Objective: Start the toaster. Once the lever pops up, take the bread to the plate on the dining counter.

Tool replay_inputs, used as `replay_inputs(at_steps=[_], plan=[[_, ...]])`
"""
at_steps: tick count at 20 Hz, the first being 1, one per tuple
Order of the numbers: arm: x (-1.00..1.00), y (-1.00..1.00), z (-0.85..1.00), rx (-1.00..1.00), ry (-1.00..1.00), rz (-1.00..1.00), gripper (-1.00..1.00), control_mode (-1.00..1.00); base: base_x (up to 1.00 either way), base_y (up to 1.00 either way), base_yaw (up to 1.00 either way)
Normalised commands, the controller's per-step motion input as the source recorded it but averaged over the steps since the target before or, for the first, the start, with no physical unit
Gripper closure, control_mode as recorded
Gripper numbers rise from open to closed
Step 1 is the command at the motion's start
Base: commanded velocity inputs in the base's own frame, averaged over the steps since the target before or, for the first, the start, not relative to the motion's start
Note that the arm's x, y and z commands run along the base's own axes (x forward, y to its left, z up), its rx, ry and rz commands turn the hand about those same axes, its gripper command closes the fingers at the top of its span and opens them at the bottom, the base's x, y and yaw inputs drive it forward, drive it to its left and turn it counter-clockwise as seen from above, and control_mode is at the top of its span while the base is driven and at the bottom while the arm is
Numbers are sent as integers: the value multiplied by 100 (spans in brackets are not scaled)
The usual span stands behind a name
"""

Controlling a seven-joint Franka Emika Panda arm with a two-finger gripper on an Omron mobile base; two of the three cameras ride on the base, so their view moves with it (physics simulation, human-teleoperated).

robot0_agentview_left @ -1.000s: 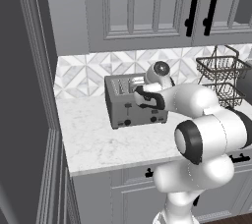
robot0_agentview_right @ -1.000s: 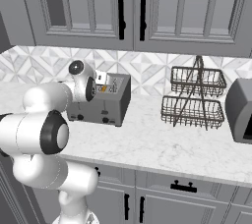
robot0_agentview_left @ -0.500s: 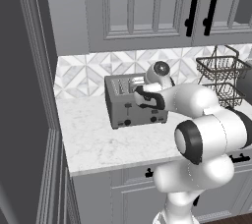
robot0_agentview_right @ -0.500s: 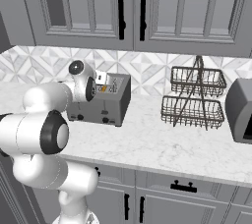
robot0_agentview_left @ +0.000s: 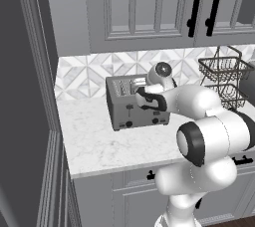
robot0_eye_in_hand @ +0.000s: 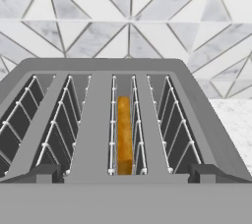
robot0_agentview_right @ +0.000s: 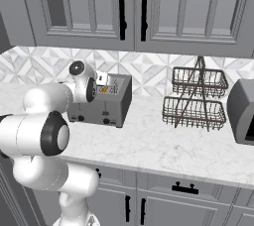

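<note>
The gripper hangs just above the toaster, its two dark fingertips set wide apart at the near edge with nothing between them. Directly below, the bread stands on edge in the third slot from the left, only its orange-brown top edge visible. From the base cameras the white arm hides part of the toaster's front. The toaster sits on the marbled surface against the tiled wall; a wire basket rack stands well apart.
</note>
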Motion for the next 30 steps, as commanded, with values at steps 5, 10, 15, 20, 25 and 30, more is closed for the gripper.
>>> replay_inputs(at_steps=[5, 10, 15, 20, 25, 30], plan=[[0, 0, 0, 0, 0, 0, -100, -100, 0, 0, 0], [0, 0, 0, 0, 0, 0, -100, -100, 0, 0, 0], [0, 0, 0, 0, 0, 0, -100, -100, 0, 0, 0], [0, 0, 0, 0, 0, 0, -100, -100, 0, 0, 0], [0, 0, 0, 0, 0, 0, -100, -100, 0, 0, 0], [0, 0, 0, 0, 0, 0, -100, -100, 0, 0, 0]])
